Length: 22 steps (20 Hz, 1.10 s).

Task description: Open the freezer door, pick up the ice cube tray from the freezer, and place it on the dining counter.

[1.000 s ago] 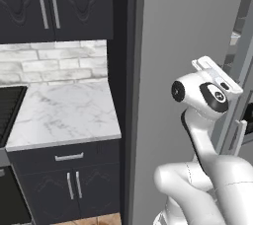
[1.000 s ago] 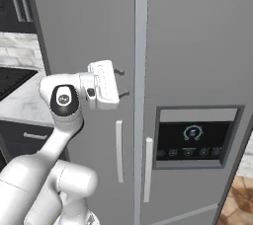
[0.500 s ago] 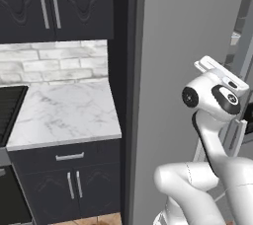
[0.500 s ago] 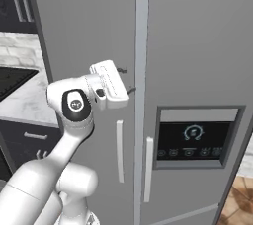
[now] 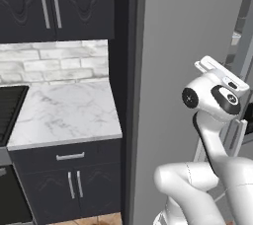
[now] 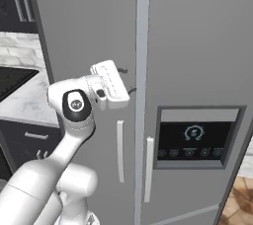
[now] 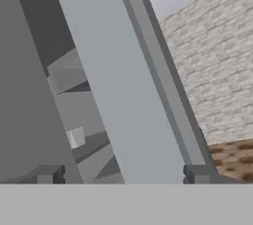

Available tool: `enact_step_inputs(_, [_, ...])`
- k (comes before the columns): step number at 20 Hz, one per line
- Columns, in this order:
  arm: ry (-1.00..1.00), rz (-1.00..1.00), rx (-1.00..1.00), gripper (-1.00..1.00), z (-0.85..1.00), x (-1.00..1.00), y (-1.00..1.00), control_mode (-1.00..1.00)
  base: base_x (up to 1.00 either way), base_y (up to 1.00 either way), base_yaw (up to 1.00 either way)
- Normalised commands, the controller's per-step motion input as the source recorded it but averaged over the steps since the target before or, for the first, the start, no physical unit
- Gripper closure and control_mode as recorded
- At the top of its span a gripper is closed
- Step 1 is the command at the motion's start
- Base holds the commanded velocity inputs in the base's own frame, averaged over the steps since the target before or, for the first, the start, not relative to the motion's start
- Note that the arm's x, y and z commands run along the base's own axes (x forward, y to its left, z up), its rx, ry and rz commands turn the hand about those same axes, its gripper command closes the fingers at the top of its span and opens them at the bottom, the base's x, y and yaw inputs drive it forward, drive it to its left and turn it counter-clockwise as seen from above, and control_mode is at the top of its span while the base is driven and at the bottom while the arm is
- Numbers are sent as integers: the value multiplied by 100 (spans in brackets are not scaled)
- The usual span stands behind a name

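The tall grey freezer (image 6: pixel 197 46) stands right in front of me. In the right base view its left freezer door (image 6: pixel 84 46) looks shut, with the slim pale bar handle (image 6: pixel 120 151) low near the middle seam. My gripper (image 6: pixel 127 81) is at the door face beside the seam, above the top of that handle. It is open. In the hand view a broad grey strip (image 7: pixel 118 95) runs between the spread fingertips (image 7: pixel 49 174), and I cannot tell whether they touch it. The ice cube tray and the dining counter are out of view.
The right door carries a dark dispenser panel (image 6: pixel 195 137) and its own handle (image 6: pixel 147 169). Left of the freezer are a narrow marble worktop (image 5: pixel 64 110), black upper cabinets (image 5: pixel 54 2), dark lower cabinets (image 5: pixel 69 179) and a stove (image 5: pixel 7 110). A brick wall (image 7: pixel 217 71) lies beyond.
The arm has swung a little to the right, carrying the open gripper closer to the seam between the doors. The doors have not moved.
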Motion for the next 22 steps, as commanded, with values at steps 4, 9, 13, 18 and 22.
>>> enact_step_inputs(4, [0,-11,0,-100,0,-5,-48,-100,0,0,0])
enact_step_inputs(9, [0,-16,0,-100,0,-14,-58,-100,0,0,0])
enact_step_inputs(13, [0,-17,0,-100,0,-14,-58,-100,0,0,0])
enact_step_inputs(18, [0,-14,0,-100,0,-9,-56,-100,0,0,0])
enact_step_inputs(22, [0,-14,0,-100,0,-28,-61,-100,0,0,0])
